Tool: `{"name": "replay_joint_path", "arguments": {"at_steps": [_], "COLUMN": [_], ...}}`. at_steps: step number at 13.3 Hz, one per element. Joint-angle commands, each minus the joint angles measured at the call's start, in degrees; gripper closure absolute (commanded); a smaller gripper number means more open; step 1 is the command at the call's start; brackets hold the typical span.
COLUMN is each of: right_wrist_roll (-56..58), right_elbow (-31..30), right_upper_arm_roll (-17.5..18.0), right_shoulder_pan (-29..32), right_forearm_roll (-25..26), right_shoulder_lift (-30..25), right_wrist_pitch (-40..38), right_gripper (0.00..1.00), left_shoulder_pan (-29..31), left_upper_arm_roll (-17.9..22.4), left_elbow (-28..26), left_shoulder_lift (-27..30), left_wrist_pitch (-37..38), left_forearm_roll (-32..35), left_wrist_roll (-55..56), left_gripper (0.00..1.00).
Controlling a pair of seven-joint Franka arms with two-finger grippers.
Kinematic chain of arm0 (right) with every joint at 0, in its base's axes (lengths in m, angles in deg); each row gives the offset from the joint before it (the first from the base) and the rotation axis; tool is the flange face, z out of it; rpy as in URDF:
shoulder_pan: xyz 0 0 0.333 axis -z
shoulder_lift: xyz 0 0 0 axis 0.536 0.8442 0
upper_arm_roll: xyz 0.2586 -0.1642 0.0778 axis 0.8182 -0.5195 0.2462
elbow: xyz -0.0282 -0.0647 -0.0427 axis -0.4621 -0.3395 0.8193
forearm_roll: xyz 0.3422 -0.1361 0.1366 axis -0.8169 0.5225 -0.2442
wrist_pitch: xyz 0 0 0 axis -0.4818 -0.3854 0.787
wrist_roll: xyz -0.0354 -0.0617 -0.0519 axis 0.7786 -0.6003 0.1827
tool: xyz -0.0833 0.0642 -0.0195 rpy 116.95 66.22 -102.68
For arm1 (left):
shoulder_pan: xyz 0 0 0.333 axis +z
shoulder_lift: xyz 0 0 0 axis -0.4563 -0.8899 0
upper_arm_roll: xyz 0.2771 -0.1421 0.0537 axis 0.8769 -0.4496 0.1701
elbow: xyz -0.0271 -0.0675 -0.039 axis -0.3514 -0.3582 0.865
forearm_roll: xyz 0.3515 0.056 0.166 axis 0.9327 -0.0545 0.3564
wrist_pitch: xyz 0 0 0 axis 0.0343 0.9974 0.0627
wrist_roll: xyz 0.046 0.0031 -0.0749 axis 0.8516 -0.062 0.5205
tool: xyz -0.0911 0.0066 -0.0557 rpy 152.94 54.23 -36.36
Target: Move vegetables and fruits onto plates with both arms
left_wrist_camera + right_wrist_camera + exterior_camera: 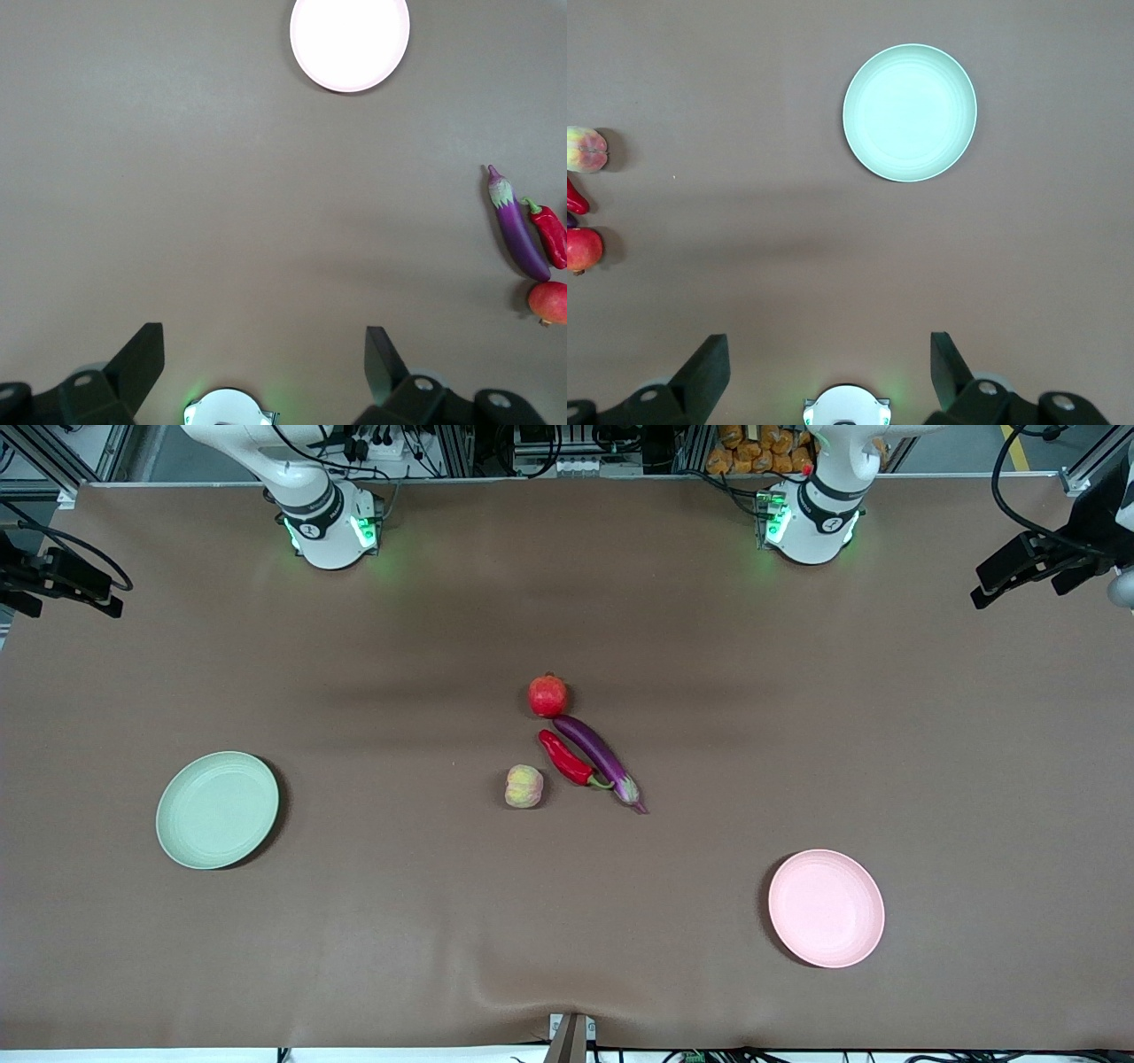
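Brown table (930, 735): pomegranate (547, 695), eggplant (599, 756), chili (567, 759), peach (524, 786) clustered mid-table; green plate (217, 810) toward right arm's end, pink plate (826, 908) toward left's (one each); left gripper (264, 359), right gripper (829, 359) raised above their bases, spread, empty

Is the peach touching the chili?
Apart. The front view shows bare table between the peach and the chili; the right wrist view shows the same gap.

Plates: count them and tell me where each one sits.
2. The pale green plate lies toward the right arm's end of the table. The pale pink plate lies toward the left arm's end, nearer the front camera. Both are empty; none looks hidden.
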Motion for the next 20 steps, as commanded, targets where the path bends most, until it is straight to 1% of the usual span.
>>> {"name": "replay_joint_path", "arguments": {"at_steps": [1,8,12,15,17,18,19,20], "right_wrist_roll": [-0.4,0.1,0.0,-0.1,-0.7,-0.7,-0.7,-0.7], "right_elbow": [1.1,0.7,0.7,0.7,0.7,0.7,0.8,0.7], "right_upper_arm_roll": [0.4,0.5,0.4,0.5,0.6,0.7,0.7,0.7], "right_shoulder_pan": [1.2,1.4,1.6,1.2,0.6,0.2,-0.2,-0.6], "right_forearm_roll": [-0.5,-0.4,-0.5,-0.6,-3.6,-5.0,-5.7,-6.3], "right_shoulder_lift": [0.5,0.6,0.6,0.9,2.4,3.9,5.5,7.4], "right_wrist_pitch": [-0.5,-1.0,-1.0,-0.4,-0.1,0.2,1.5,3.4], "right_gripper": [0.0,0.0,0.0,0.0,0.0,0.0,0.0,0.0], "left_shoulder_pan": [0.2,0.0,-0.8,-0.8,-0.9,-0.9,-1.3,-2.0], "left_upper_arm_roll": [-0.1,-0.2,-1.4,-4.5,-5.9,-6.7,-8.0,-9.0], "left_elbow": [0.5,0.6,0.8,0.5,0.1,-1.2,-3.4,-5.9], "left_shoulder_lift": [0.0,-0.9,-3.8,-8.3,-11.8,-12.9,-13.1,-13.2], "left_wrist_pitch": [1.0,0.8,-0.1,-3.2,-4.9,-7.1,-10.0,-13.2], "left_forearm_roll": [-0.2,-0.2,-0.8,-0.9,-0.9,-0.9,-0.9,-0.9], "left_wrist_roll": [-1.4,-1.3,-0.6,-0.1,-0.1,0.3,2.9,7.9], "left_gripper": [0.0,0.0,0.0,0.0,0.0,0.0,0.0,0.0]}}
